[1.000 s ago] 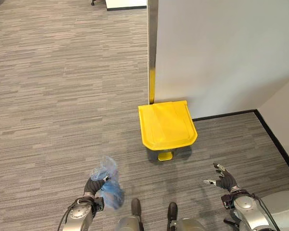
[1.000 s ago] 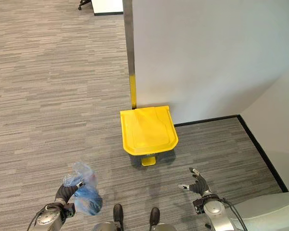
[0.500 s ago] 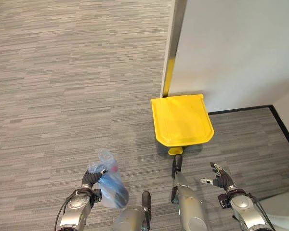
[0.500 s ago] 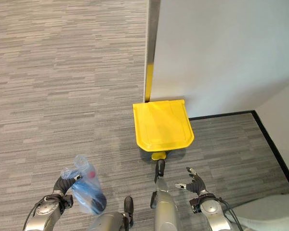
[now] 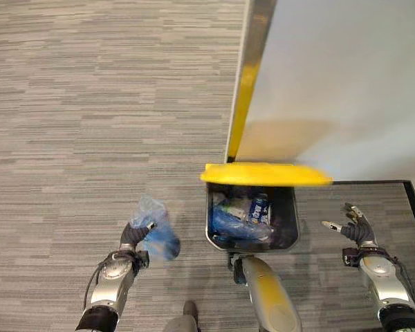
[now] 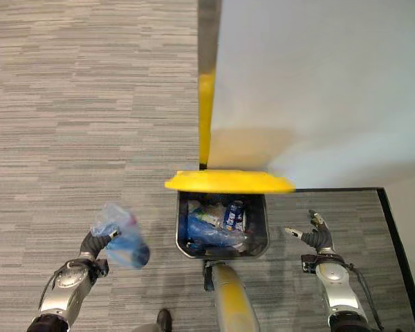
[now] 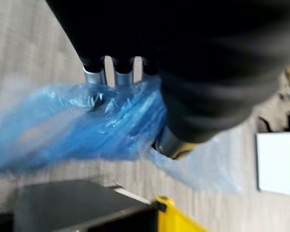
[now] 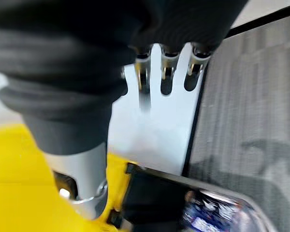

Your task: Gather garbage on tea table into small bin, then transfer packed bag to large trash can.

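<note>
Your left robot hand [image 5: 133, 236] clutches the blue garbage bag [image 5: 154, 235] beside the open yellow-lidded trash can [image 5: 252, 216]; your right robot hand [image 5: 354, 226] hangs released. Swing short and the bag could snag the can's rim and spill.

**Blue bag held beside the open trash can**

The packed bag [image 5: 154, 232], crumpled translucent blue plastic, hangs from the left robot hand [image 5: 133, 236], whose fingers curl around its gathered top. Just to that robot hand's right stands the large trash can [image 5: 288, 234], its yellow lid [image 5: 265, 174] raised upright, with blue bags and bottles already inside.
</note>
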